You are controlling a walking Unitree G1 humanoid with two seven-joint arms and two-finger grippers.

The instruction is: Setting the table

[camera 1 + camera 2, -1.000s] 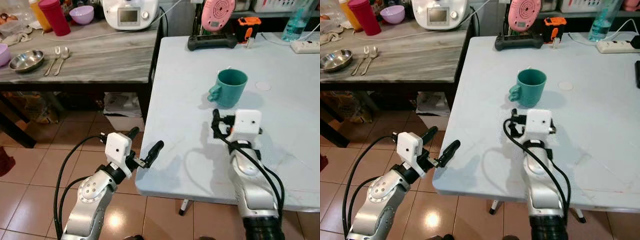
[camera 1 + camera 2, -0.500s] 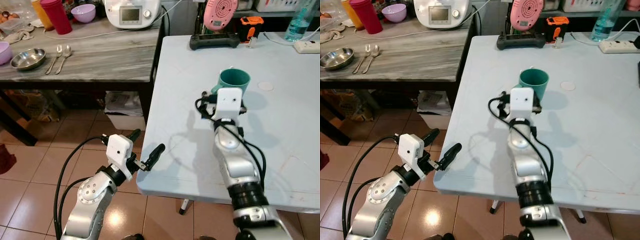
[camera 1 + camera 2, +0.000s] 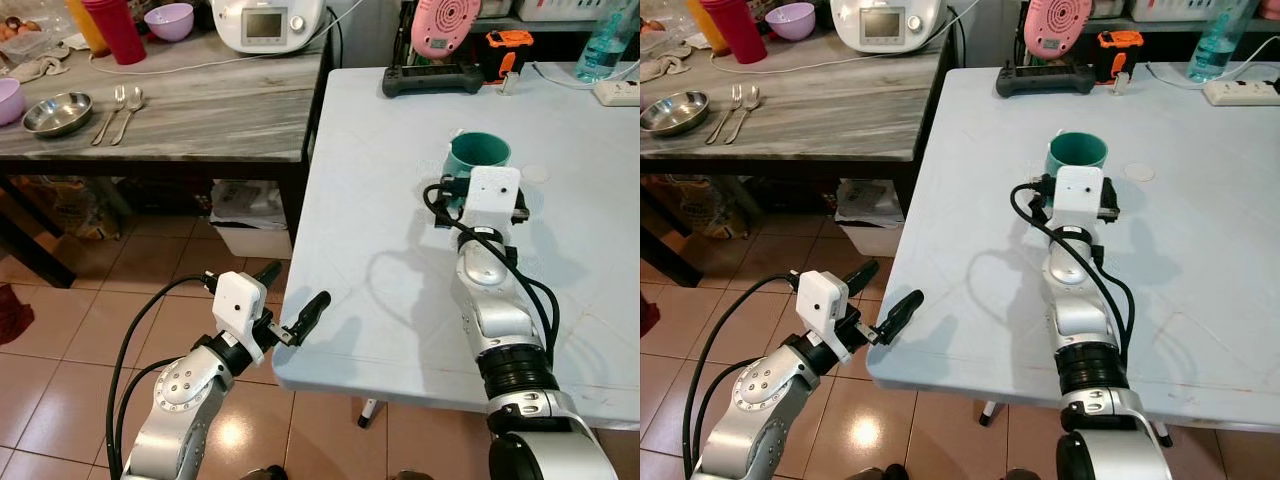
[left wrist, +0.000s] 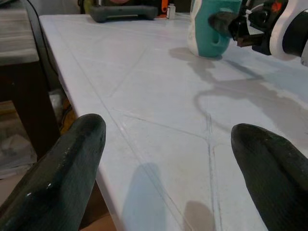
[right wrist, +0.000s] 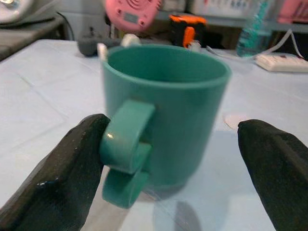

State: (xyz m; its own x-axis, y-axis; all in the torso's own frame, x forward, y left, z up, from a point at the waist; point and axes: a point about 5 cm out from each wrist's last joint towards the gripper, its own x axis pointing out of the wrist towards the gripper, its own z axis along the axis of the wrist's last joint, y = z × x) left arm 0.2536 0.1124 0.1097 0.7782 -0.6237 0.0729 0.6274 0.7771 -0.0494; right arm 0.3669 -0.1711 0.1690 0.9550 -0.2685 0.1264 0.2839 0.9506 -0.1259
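The teal mug [image 5: 163, 115] stands on the white bench [image 3: 380, 150], toward its far edge. The right pincer [image 5: 168, 168] is spread around it, one finger [image 5: 72, 168] touching the handle (mug partly hidden in head views). The left pincer [image 3: 290, 300] hangs released off the bench's near-left corner.

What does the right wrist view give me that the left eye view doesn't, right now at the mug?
Right wrist view: the teal mug stands between the right gripper's spread fingers, one finger at its handle.

Left eye view: the left gripper open off the white table's near edge, and the steel bowl, fork and spoon on the wooden counter.

Both: the mug upright on the white table, with the pink appliance behind.
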